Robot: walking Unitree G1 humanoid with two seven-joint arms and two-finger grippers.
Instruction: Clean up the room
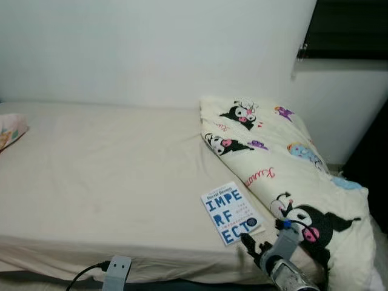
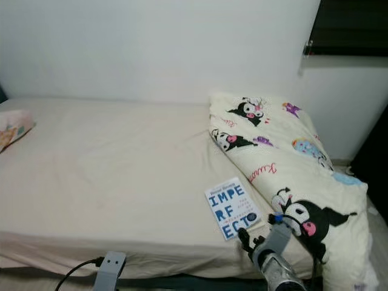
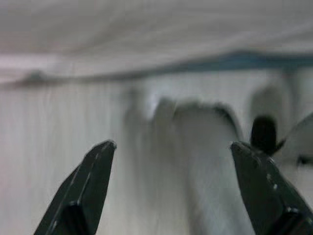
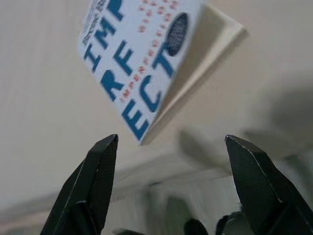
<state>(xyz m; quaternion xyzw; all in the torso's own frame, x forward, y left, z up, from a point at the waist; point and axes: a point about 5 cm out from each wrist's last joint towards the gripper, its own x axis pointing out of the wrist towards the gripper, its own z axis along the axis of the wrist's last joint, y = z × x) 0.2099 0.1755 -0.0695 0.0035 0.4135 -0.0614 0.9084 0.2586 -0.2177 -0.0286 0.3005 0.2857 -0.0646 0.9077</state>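
A white book with big blue letters lies flat on the bed, near its front edge and next to a folded cartoon-print duvet. My right gripper hovers just short of the book's near corner, open with nothing between its fingers; in the right wrist view the book sits beyond the open fingertips. My left gripper is open, held low in front of the bed's side, and only its grey wrist mount shows at the bottom edge.
A cream sheet covers the mattress up to a white wall. A patterned pillow corner peeks in at far left. A dark window is at upper right. A black cable runs beside my left arm.
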